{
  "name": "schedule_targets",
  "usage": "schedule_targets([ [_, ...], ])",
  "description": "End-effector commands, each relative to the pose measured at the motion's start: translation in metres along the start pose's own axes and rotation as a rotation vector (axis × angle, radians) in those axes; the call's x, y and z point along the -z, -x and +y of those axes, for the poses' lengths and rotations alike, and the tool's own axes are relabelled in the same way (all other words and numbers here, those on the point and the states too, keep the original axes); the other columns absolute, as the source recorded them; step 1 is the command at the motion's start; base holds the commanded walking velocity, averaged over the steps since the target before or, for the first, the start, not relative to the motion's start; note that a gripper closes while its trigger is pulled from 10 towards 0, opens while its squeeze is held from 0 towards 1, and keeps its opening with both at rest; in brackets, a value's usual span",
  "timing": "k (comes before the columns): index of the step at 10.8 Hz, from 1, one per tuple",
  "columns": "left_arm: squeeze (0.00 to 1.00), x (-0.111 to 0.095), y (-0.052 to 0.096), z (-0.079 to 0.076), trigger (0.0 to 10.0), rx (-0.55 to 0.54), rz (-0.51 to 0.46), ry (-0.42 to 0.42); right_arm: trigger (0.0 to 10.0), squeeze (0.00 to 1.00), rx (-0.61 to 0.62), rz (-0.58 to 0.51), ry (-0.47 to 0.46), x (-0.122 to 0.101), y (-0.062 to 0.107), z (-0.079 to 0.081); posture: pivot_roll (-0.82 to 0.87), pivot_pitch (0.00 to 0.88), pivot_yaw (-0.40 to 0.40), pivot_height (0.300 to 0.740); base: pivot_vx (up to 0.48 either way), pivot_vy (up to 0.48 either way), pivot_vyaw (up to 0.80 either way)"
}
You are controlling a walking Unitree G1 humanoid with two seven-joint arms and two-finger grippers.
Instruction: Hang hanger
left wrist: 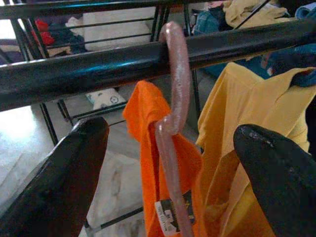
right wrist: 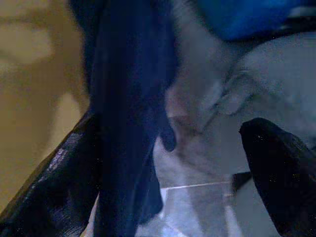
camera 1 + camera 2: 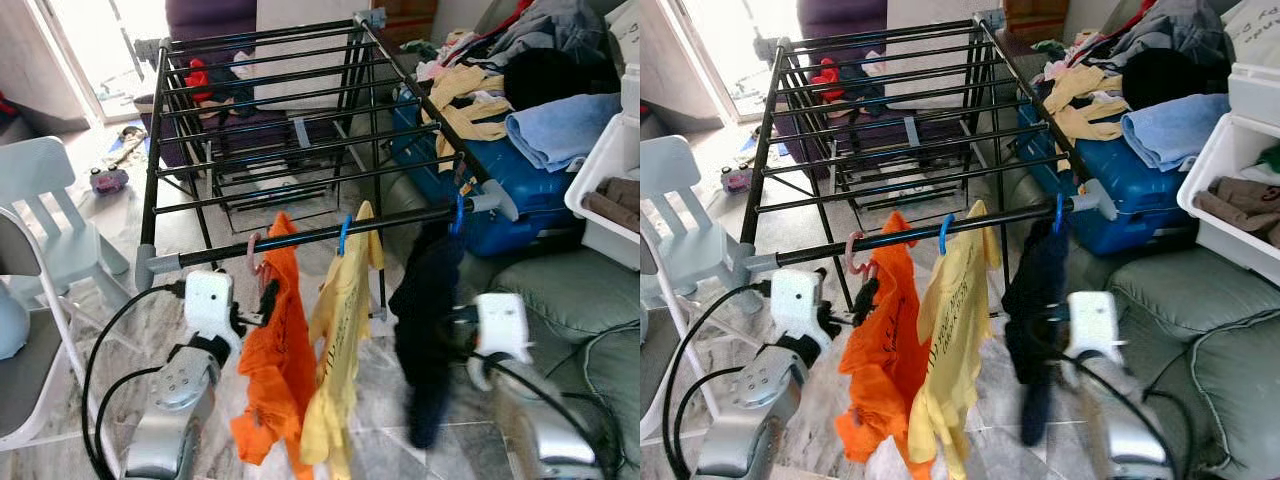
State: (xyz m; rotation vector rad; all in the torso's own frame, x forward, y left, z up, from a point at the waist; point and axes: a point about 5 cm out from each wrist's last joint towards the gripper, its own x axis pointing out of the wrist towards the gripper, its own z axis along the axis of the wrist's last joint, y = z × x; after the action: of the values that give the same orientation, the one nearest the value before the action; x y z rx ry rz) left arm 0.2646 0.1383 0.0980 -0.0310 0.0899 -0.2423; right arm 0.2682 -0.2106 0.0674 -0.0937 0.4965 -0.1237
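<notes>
Hiding part of the right gripper (image 2: 173, 163), fingers apart: dark garment (image 3: 425, 330) | left gripper (image 1: 170, 163) released beside pink hanger (image 1: 174, 113) on rack (image 3: 300, 240) | marble floor (image 3: 120, 290)

Head stereo views look forward and down onto the drying rack (image 3: 300, 130) from near. The left wrist view looks close along its fingers toward the rack's front rail (image 1: 123, 61); the right one toward the dark garment.

A translucent pink hanger (image 1: 173, 128) is hooked over the black front rail (image 3: 330, 236) of the drying rack, straight ahead of the left gripper (image 1: 170, 163) and midway between its spread fingers, touching neither. Its hook curls over the rail top; its neck drops into the collar of an orange shirt (image 3: 272, 370) hanging from it.
</notes>
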Motion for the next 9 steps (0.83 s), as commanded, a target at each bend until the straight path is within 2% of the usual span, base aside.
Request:
schedule_targets([
  [1, 0.0, -0.001, -0.001, 0.001, 10.0, 0.01, 0.004, -0.006, 10.0, 0.0, -0.006, -0.034, -0.01, -0.01, -0.002, 0.001, -0.16, 0.0, 0.077, 0.74, 0.0, 0.0, 0.0],
  [2, 0.0, -0.001, -0.001, 0.002, 10.0, 0.007, 0.007, -0.007, 10.0, 0.0, -0.036, -0.06, 0.013, -0.015, -0.004, 0.004, -0.16, 0.0, 0.076, 0.74, 0.0, 0.0, 0.0],
  [4, 0.0, -0.001, -0.002, 0.001, 10.0, 0.006, 0.008, -0.007, 10.0, 0.0, -0.114, -0.011, 0.054, -0.006, -0.012, 0.007, -0.16, 0.0, 0.071, 0.74, 0.0, 0.0, 0.0],
  [5, 0.0, -0.001, -0.003, 0.001, 10.0, 0.004, 0.008, -0.006, 4.5, 0.0, -0.135, -0.005, 0.081, -0.004, -0.016, 0.006, -0.16, 0.0, 0.07, 0.74, 0.0, 0.0, 0.0],
  [6, 0.0, -0.001, -0.003, 0.001, 10.0, 0.005, 0.008, -0.006, 0.0, 0.0, -0.146, 0.005, 0.096, -0.002, -0.023, 0.001, -0.16, 0.0, 0.07, 0.74, 0.0, 0.0, 0.0],
  [8, 0.0, -0.001, -0.002, 0.001, 10.0, 0.003, 0.01, -0.006, 0.0, 0.0, -0.167, 0.0, 0.127, -0.006, -0.028, -0.003, -0.16, 0.0, 0.07, 0.74, 0.0, 0.0, 0.0],
  [9, 0.0, 0.0, -0.002, 0.001, 10.0, 0.006, 0.012, -0.006, 3.3, 0.0, -0.181, -0.006, 0.146, -0.008, -0.031, -0.003, -0.16, 0.0, 0.069, 0.74, 0.0, 0.0, 0.0],
])
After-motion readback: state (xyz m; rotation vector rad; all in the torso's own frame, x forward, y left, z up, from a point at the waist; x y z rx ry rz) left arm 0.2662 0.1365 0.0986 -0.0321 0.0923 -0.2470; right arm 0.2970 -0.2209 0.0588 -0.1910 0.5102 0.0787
